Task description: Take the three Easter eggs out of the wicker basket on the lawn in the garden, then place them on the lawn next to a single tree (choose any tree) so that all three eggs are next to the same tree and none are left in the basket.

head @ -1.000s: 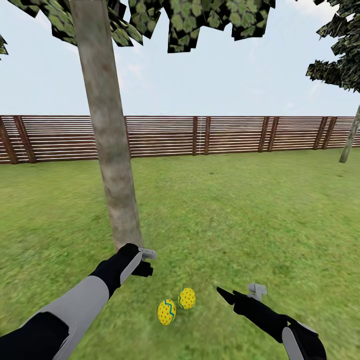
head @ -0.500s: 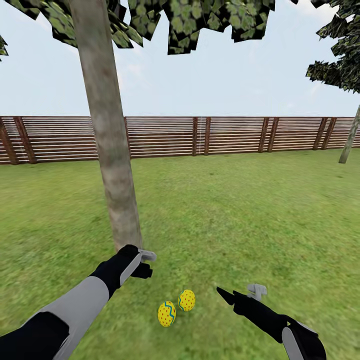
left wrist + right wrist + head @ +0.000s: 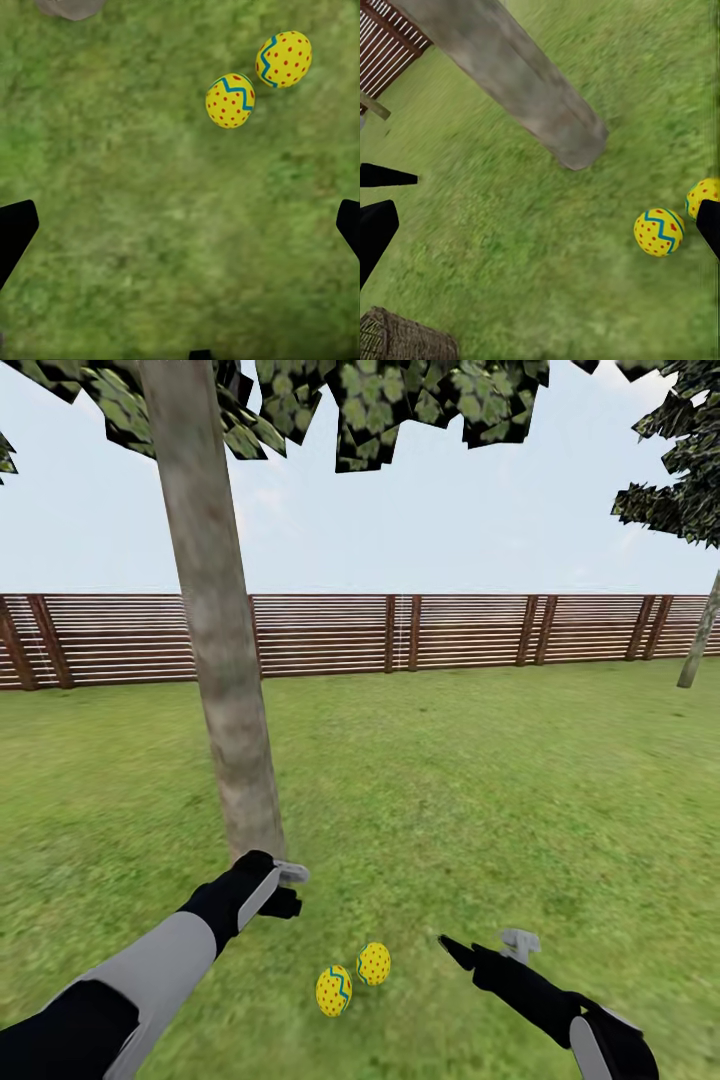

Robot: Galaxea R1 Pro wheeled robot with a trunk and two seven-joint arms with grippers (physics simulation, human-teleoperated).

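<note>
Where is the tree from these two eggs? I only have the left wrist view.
Observer: In the head view the tree rises from the lawn just beyond the eggs and a little to the left. The nearer egg and the farther egg both lie close to its foot.
Operator: Is the right gripper carrying the third egg?
Observer: No. The right gripper is open above the grass, with nothing between its fingers.
Operator: And the basket?
Observer: The right wrist view catches part of the wicker basket at its edge, on the grass. I cannot tell what is inside it.
</note>
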